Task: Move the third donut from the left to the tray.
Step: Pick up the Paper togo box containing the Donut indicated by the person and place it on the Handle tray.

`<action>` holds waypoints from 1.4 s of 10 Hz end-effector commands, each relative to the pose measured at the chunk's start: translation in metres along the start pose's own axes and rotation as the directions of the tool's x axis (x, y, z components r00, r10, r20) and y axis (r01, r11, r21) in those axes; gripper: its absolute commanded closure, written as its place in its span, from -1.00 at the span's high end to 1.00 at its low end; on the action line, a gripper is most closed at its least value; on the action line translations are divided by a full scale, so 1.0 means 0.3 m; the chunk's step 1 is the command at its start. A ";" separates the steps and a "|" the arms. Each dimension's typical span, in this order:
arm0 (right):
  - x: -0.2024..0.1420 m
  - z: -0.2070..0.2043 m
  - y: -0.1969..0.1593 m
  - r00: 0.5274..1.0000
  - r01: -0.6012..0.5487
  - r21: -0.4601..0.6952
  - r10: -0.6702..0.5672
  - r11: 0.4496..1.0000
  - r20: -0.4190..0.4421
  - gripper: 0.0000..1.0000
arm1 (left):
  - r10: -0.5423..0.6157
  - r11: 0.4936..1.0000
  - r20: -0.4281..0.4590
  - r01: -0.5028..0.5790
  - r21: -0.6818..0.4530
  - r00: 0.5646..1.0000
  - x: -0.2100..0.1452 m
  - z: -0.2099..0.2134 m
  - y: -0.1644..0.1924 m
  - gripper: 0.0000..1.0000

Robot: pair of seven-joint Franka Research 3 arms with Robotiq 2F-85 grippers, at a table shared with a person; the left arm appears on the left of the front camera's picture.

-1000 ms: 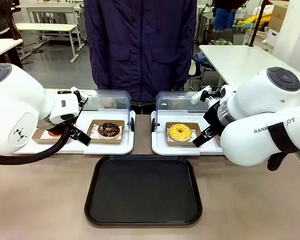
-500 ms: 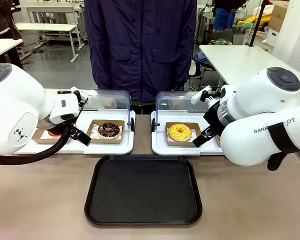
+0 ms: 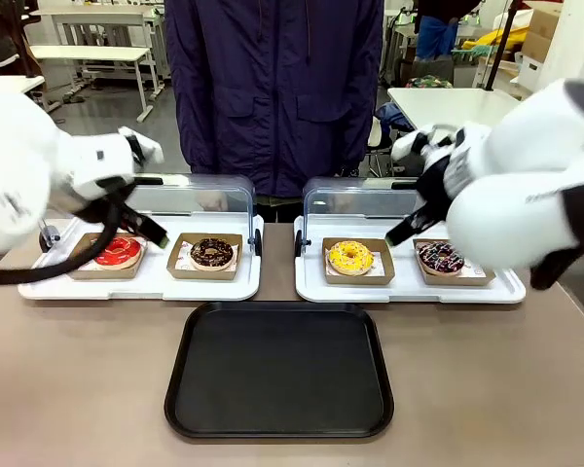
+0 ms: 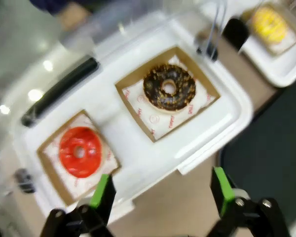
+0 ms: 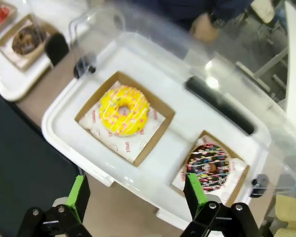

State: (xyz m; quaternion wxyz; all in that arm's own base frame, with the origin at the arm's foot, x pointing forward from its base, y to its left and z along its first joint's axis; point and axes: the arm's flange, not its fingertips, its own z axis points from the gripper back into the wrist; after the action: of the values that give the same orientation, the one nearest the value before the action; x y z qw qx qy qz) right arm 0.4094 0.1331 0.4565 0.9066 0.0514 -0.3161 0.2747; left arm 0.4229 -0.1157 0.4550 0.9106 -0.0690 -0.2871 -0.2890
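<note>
While in holders (image 3: 383, 273), four donuts (image 3: 349, 257); one tray (image 3: 278, 370).

Brown table (image 3: 68, 389) bears black tray (image 3: 278, 375), left white tray (image 3: 146, 284), right white tray (image 3: 409, 290)

The third donut (image 3: 350, 257) has bright yellow icing with thin white lines, in a brown holder (image 3: 383, 275). The tray (image 3: 277, 375) is plain black. The leftmost donut (image 3: 118, 251) is glossy red.

A robotics lab hall; white robot arms (image 3: 526, 195) over a brown counter (image 3: 78, 389); plain white work tables (image 3: 453, 105) and brown cardboard boxes (image 3: 540, 34) behind.
</note>
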 end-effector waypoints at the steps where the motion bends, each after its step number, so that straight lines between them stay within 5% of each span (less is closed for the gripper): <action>1: -0.024 0.167 -0.186 0.999 0.003 0.123 -0.010 0.992 0.051 1.00 | -0.054 0.987 -0.019 0.050 -0.150 0.998 0.018 0.123 0.220 1.00; 4: -0.188 0.342 -0.475 0.980 -0.065 0.249 0.015 0.966 0.198 1.00 | -0.173 0.906 0.104 0.199 -0.374 0.979 -0.082 0.226 0.507 1.00; 8: -0.477 0.448 -0.716 0.921 -0.103 0.320 -0.031 0.942 0.388 1.00 | -0.179 0.857 0.351 0.321 -0.403 0.919 -0.357 0.390 0.776 1.00; 14: -0.612 0.490 -0.788 0.876 -0.098 0.326 -0.074 0.940 0.476 1.00 | -0.075 0.863 0.520 0.316 -0.393 0.851 -0.560 0.449 0.789 1.00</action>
State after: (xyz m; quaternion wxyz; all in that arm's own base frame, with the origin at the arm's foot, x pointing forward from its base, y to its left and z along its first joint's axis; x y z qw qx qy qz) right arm 0.3317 -0.1906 0.4811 0.7817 0.2714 -0.4754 0.2988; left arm 0.3829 0.2100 0.4840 0.7413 -0.3198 -0.4221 -0.4125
